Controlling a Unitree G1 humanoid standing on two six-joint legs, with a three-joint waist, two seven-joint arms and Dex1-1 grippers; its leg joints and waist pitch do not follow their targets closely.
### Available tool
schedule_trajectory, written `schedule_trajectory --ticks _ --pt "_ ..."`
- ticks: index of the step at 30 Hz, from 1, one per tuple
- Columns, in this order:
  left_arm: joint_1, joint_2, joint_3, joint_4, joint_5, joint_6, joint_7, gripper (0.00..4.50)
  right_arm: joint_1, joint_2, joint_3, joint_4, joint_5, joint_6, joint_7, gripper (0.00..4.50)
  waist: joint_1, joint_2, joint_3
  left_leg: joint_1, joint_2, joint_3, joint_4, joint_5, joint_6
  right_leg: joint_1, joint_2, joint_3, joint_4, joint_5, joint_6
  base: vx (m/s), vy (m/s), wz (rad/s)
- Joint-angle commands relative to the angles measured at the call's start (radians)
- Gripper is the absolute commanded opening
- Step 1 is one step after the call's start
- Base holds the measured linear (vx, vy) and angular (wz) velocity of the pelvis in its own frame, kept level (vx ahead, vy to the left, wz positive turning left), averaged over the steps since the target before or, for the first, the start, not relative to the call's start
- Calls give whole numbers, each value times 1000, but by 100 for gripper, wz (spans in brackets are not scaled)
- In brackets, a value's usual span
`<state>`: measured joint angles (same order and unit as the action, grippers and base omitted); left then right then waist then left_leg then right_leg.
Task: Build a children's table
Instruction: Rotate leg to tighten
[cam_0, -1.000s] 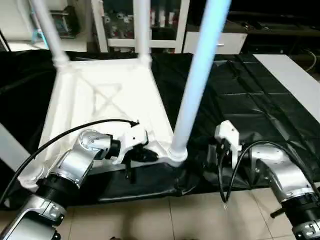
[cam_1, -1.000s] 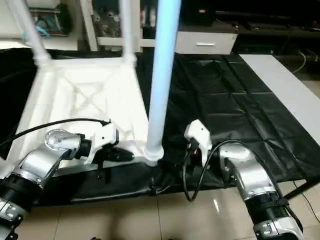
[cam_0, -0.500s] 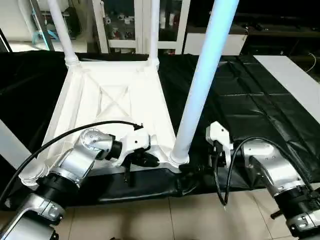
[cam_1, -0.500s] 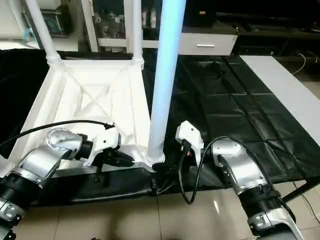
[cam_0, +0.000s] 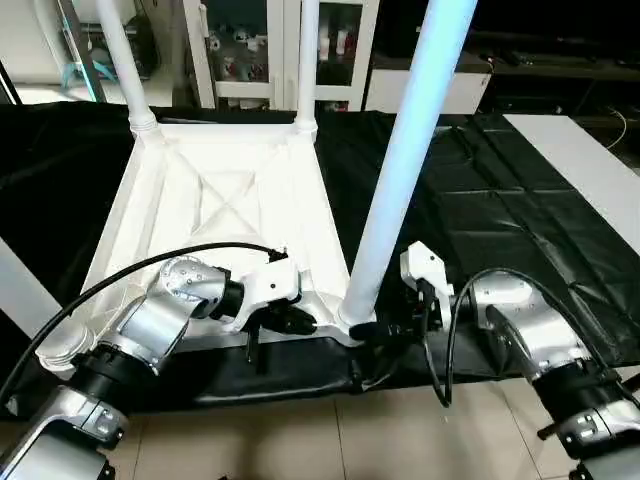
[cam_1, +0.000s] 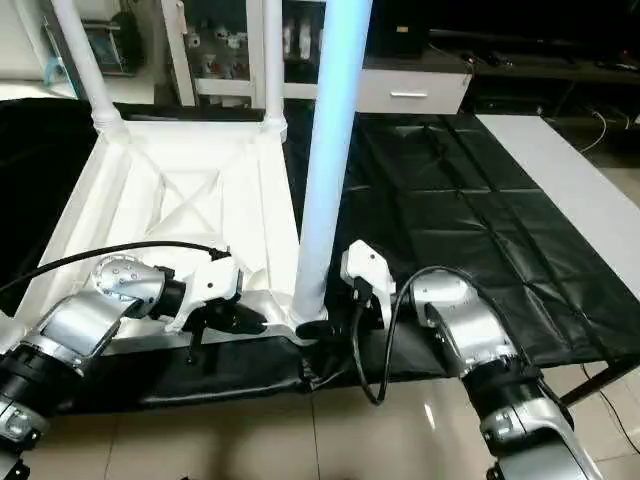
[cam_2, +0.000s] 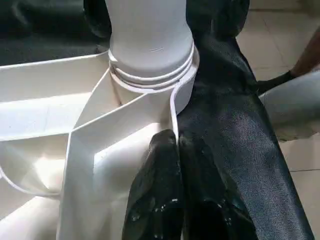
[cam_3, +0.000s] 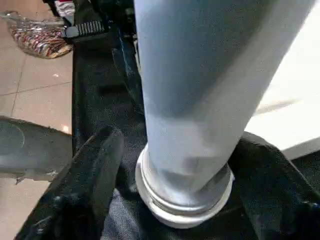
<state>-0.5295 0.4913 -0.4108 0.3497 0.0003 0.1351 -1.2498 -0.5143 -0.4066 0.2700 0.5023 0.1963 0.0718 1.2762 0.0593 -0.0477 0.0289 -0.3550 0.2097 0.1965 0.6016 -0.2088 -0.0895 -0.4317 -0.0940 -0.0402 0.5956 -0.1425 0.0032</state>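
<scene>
The white tabletop (cam_0: 230, 200) lies upside down on a black sheet, X ribs facing up. Two white legs (cam_0: 125, 60) (cam_0: 307, 55) stand in its far corner sockets. A third leg (cam_0: 400, 180) stands in the near right socket (cam_0: 350, 318). My left gripper (cam_0: 305, 322) is shut on the tabletop's near rim, just left of that socket; its black fingers (cam_2: 160, 195) pinch the thin white edge. My right gripper (cam_0: 375, 330) is open at that leg's base, with one finger (cam_3: 90, 180) on each side of the threaded collar (cam_3: 182, 195).
The black sheet (cam_0: 500, 200) ends at tiled floor (cam_0: 350, 440) just in front of me. A white board (cam_0: 590, 180) lies at the right. Cabinets (cam_0: 250, 50) stand behind. A white tube (cam_0: 20, 290) crosses the left edge by the near left socket (cam_0: 65, 345).
My right gripper has moved left to the near right leg's base and its fingers have come closer together around it. The left gripper keeps its grip. The tabletop has turned slightly.
</scene>
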Motion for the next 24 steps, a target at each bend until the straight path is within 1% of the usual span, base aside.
schedule_trajectory --ticks 1,5,7,10,13,14,16,17,19,21,23,24 --pt "20 3 -85 17 63 2 -37 0 -19 -1 4 30 -11 -18 13 309 -8 2 -51 5 17 -3 -78 -221 39 51 -29 24 -56 -248 -222 0 0 0" --pt "21 3 -89 19 68 0 -35 0 -31 4 10 61 -18 -31 32 268 -8 1 -52 5 17 -3 -78 -226 36 52 -29 25 -55 -253 -220 0 0 0" --pt "22 3 -89 18 68 1 -35 0 -34 5 13 70 -20 -32 38 268 -7 0 -52 5 17 -2 -77 -226 38 52 -29 25 -56 -255 -222 0 0 0" --pt "23 3 -91 17 70 1 -36 0 -42 10 19 103 -32 -48 52 238 -7 1 -53 5 17 -3 -77 -222 37 52 -29 24 -54 -245 -224 0 0 0" --pt "24 5 -91 16 72 3 -38 0 -48 12 22 120 -36 -58 59 213 -8 1 -52 6 17 -3 -79 -238 34 51 -29 24 -57 -257 -223 0 0 0" --pt "24 5 -91 15 72 4 -38 0 -50 13 22 126 -37 -61 62 207 -8 1 -52 6 18 -3 -80 -244 33 51 -29 24 -57 -264 -222 0 0 0" --pt "24 5 -91 15 73 5 -39 0 -54 15 23 135 -38 -65 65 207 -8 1 -51 7 18 -4 -80 -252 31 51 -29 24 -59 -274 -219 0 0 0" --pt "25 1 -88 16 72 4 -34 0 -56 17 22 143 -39 -66 64 198 -9 1 -50 7 19 -4 -82 -262 29 50 -29 24 -60 -286 -217 0 0 0" --pt "25 -8 -82 18 67 7 -21 0 -59 25 11 164 -40 -67 44 196 -9 0 -49 9 19 -5 -83 -278 25 49 -29 24 -62 -308 -212 0 0 0" --pt "23 -23 -71 23 63 15 3 0 -61 34 -1 187 -46 -67 2 195 -10 2 -47 10 20 -6 -84 -289 19 47 -31 25 -65 -326 -210 0 0 0" --pt "17 -43 -56 29 59 28 42 0 -58 46 -20 215 -55 -59 -64 195 -13 3 -41 12 19 -8 -88 -344 9 44 -30 22 -74 -406 -190 0 0 0" --pt "17 -43 -56 29 59 28 42 0 -58 46 -20 215 -55 -59 -64 194 -16 1 -39 15 18 -12 -87 -376 1 41 -30 21 -80 -463 -171 0 0 0"
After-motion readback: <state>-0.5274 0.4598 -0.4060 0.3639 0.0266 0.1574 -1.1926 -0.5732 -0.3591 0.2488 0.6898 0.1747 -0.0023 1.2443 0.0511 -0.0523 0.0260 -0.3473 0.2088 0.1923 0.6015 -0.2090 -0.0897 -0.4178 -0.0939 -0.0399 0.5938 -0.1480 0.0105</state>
